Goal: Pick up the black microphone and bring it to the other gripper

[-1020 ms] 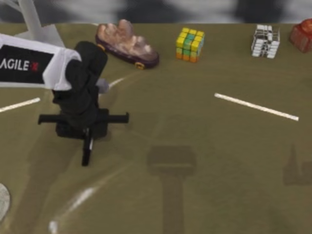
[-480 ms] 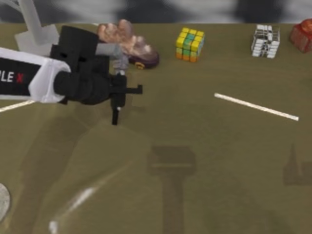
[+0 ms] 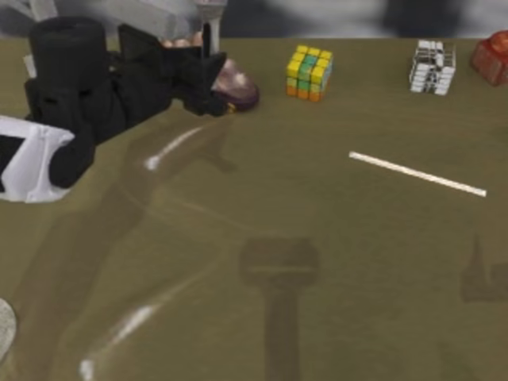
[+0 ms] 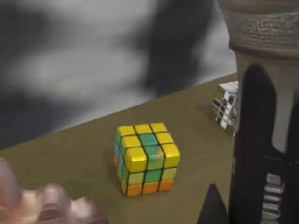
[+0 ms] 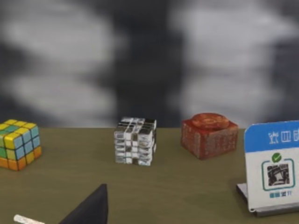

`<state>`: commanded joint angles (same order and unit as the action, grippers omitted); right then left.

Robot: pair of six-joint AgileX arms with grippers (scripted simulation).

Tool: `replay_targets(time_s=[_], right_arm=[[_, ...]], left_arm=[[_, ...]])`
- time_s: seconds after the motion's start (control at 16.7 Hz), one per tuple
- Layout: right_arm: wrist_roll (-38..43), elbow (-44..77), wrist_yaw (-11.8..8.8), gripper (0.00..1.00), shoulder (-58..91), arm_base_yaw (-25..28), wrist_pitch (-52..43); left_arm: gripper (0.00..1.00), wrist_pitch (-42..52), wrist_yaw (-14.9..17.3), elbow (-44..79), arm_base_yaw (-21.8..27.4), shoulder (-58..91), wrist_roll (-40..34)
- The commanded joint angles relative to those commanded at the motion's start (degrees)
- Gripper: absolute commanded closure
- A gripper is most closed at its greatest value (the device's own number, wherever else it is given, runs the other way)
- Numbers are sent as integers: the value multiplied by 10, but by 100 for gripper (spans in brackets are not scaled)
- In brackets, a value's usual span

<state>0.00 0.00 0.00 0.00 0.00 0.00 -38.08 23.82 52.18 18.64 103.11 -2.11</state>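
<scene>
In the top view, an olive-brown surface (image 3: 333, 262) is seen, crossed by a white stripe (image 3: 417, 174) on its right half and by dark shadows nearer the camera. At the far left, the left gripper (image 3: 208, 67) is raised above the surface, at the end of a bulky black arm with a white link (image 3: 32, 159). The black microphone (image 3: 208, 32) is held upright in this gripper, its handle clamped between the fingers and its grey head pointing up past the far edge of the surface. In the left wrist view, the black microphone (image 4: 264, 121) fills the side of the picture, its grey mesh collar above the dark handle. Just behind the gripper, the purple toy car (image 3: 234, 86) with brown lumps is partly hidden. Farther right along the far edge, a colourful puzzle cube (image 3: 309, 72) is placed, then a silver mirror cube (image 3: 432, 67), then a red block (image 3: 494, 57) at the corner. In the right wrist view, a blue and white sign card (image 5: 273, 170) is seen near the red block. Of the right gripper, only a dark fingertip (image 5: 91, 207) is shown there, so its state cannot be told.
</scene>
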Motion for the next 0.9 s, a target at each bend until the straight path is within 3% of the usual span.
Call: replay_targets(time_s=[0.24, 0.54, 0.72, 0.9], right_arm=[[0, 0, 0, 0, 0, 0, 0], [0, 0, 0, 0, 0, 0, 0], [0, 0, 0, 0, 0, 0, 0], [0, 0, 0, 0, 0, 0, 0]], left_arm=[[100, -97, 37, -31, -6, -44, 27], [100, -108, 42, -35, -7, -50, 31], [100, -105, 34, -33, 5, -53, 32], [100, -95, -10, -39, 49, -81, 32]])
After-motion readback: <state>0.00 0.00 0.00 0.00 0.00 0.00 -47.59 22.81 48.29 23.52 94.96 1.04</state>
